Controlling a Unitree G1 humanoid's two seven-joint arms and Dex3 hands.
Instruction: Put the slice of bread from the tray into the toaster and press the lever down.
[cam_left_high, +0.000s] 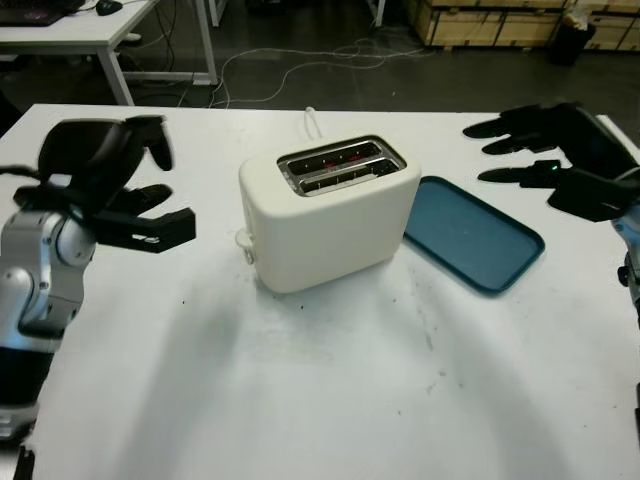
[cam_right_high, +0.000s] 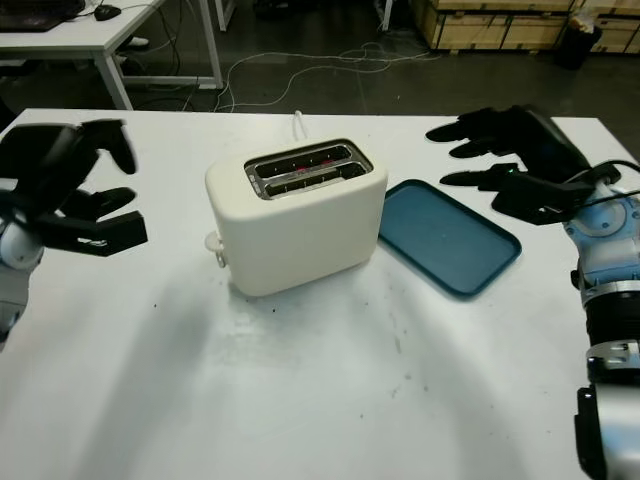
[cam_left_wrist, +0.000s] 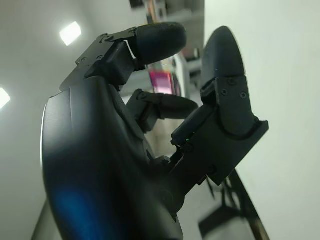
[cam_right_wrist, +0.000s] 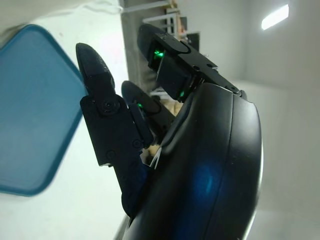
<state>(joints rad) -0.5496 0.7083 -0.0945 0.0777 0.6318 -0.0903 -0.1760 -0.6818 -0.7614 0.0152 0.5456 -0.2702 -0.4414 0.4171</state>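
A cream two-slot toaster (cam_left_high: 330, 215) stands mid-table, its slots (cam_left_high: 340, 165) glowing red inside. I cannot tell whether bread sits in them. Its white lever (cam_left_high: 244, 241) sits low on the end facing left. The blue tray (cam_left_high: 480, 235) lies flat just right of the toaster with nothing on it. My left hand (cam_left_high: 130, 190) hangs above the table left of the toaster, nearly closed and holding nothing. My right hand (cam_left_high: 520, 150) hovers open beyond the tray's far right edge, and the tray (cam_right_wrist: 30, 100) lies below its fingers (cam_right_wrist: 107, 125).
The toaster's white cord (cam_left_high: 312, 122) runs off the table's far edge. Bare white tabletop (cam_left_high: 330, 390) spreads in front of the toaster. Beyond the table are a desk (cam_left_high: 90, 30), floor cables and wooden crates (cam_left_high: 500, 20).
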